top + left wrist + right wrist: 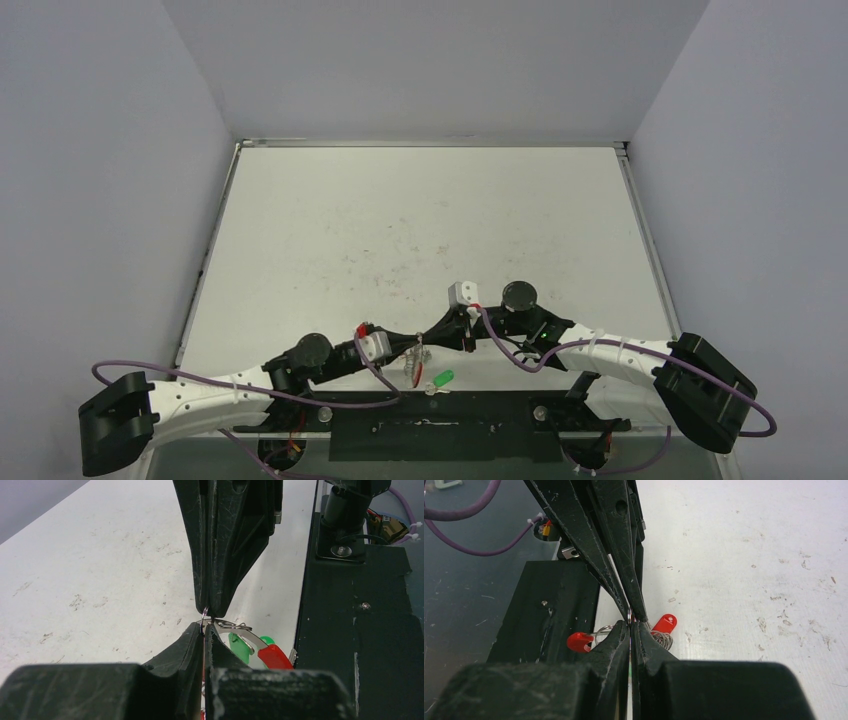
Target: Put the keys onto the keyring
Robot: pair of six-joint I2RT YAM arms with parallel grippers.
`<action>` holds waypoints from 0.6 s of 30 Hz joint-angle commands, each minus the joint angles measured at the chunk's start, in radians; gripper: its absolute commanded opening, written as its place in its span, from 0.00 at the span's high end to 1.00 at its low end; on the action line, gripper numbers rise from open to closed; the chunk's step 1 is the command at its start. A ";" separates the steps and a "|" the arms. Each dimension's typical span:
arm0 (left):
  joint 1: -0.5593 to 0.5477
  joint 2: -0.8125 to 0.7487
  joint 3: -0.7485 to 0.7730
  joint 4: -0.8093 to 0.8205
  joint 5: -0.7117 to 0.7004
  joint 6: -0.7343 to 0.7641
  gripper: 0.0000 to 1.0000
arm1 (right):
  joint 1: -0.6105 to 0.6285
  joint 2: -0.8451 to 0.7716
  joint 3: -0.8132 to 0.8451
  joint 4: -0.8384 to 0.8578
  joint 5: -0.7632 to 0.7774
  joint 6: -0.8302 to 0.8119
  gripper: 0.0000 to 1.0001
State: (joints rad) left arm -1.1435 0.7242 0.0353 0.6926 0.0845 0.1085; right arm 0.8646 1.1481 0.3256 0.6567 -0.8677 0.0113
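Left gripper (205,630) and right gripper (630,627) both clenched tip to tip, apparently on the thin wire of the large silvery coiled-metal keyring (272,656) with red-headed keys, at the near edge of the scuffed white table (420,220). Small silvery key with green plastic head (443,378) lies just beside, not threaded. Wire looks slick and springy: hold one pinch fixed, pry the coil gap gently, no twisting

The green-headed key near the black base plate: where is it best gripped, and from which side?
Probably the green head of the key, from straight above, fingers across its width: it seems to lie flat on the table, and the head is its bulkiest part.
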 commanded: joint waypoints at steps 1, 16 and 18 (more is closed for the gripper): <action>0.004 -0.002 0.058 0.016 -0.015 0.005 1.00 | 0.010 -0.028 0.044 0.039 -0.032 -0.026 1.00; 0.004 -0.101 0.149 -0.273 -0.049 0.043 1.00 | 0.005 -0.259 0.006 -0.177 0.226 -0.133 0.02; 0.004 -0.113 0.160 -0.309 -0.047 0.053 1.00 | 0.005 -0.291 -0.003 -0.199 0.271 -0.128 0.00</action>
State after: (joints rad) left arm -1.1431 0.6365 0.1284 0.4442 0.0509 0.1356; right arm 0.8658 0.9146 0.3252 0.5064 -0.6949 -0.0826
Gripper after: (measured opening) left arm 0.007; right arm 0.985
